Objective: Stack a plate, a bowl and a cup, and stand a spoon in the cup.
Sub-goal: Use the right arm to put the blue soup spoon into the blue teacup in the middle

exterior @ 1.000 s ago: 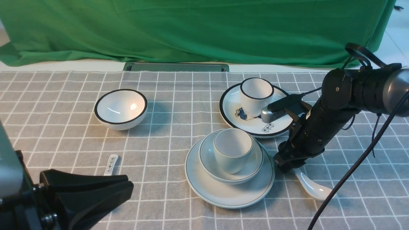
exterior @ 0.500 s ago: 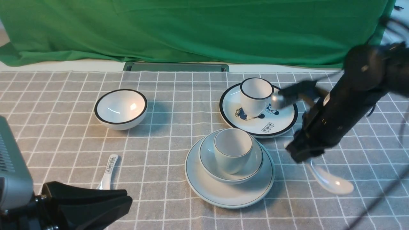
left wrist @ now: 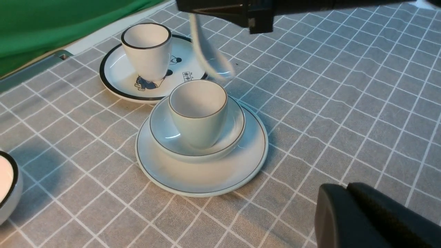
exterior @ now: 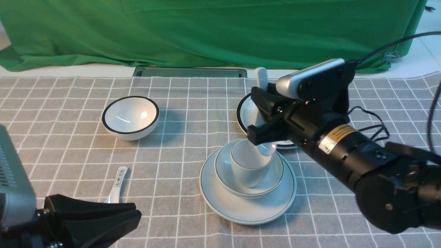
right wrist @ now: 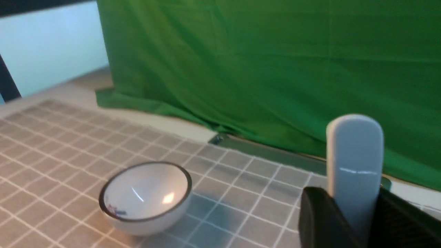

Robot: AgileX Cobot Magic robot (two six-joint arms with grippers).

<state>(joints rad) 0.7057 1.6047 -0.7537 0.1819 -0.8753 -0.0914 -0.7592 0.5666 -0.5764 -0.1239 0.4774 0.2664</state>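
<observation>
Because the spoon (exterior: pixel 260 81) looks like glazed ceramic (stiff, slick, likely to chip), the handle is the sensible hold. The right gripper (exterior: pixel 259 119) is clamped there, keeping it upright with the scoop at the cup (exterior: pixel 249 165) rim, seemingly not yet inside, atop bowl (exterior: pixel 224 172) and plate (exterior: pixel 241 210).

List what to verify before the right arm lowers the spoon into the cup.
1. Grip: spoon clamped in right hand, handle up: ok.
2. Aim: spoon's scoop over the mouth of the cup: cannot tell; it hangs by the far rim.
3. Target: cup upright and empty: ok.
4. Stack: cup in bowl, bowl on plate: ok.
5. Clearance: left hand away from the stack: ok.
</observation>
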